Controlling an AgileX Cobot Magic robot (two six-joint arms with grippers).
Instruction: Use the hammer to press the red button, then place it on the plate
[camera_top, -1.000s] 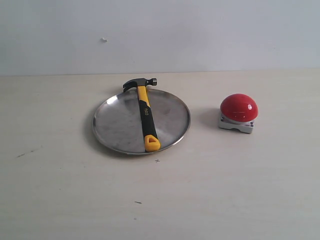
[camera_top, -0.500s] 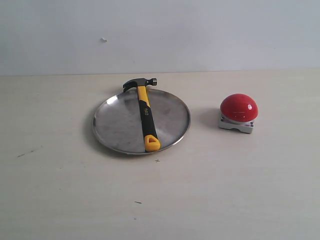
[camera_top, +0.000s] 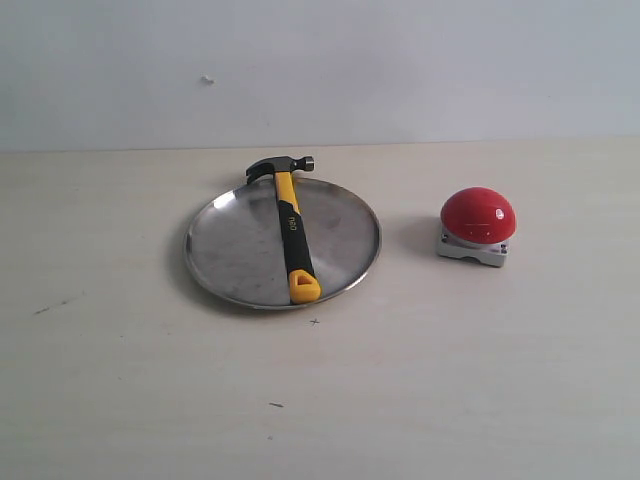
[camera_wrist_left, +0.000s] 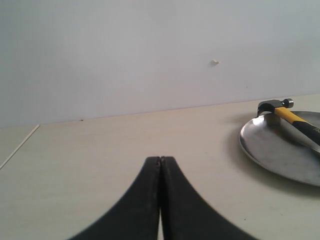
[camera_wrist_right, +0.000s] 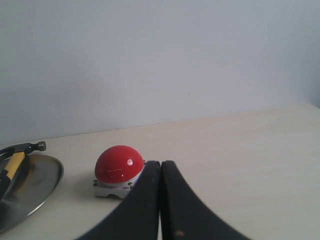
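The hammer (camera_top: 290, 225) lies across the steel plate (camera_top: 230, 250), its dark head over the far rim and its yellow end near the front rim. The red button (camera_top: 478, 215) on its grey base stands to the right of the plate. Neither arm shows in the exterior view. In the left wrist view my left gripper (camera_wrist_left: 160, 159) is shut and empty, high over the table, well apart from the plate (camera_wrist_left: 270, 150) and hammer (camera_wrist_left: 280, 111). My right gripper (camera_wrist_right: 160, 163) is shut and empty, a short way back from the red button (camera_wrist_right: 119, 165); the plate (camera_wrist_right: 35, 187) and hammer (camera_wrist_right: 20, 152) sit to the button's left.
A pale wooden table (camera_top: 450, 380) meets a plain white wall (camera_top: 400, 60) at the back. A few small dark specks (camera_top: 275, 405) mark the table's front part. A table edge or seam (camera_wrist_left: 17, 147) shows in the left wrist view.
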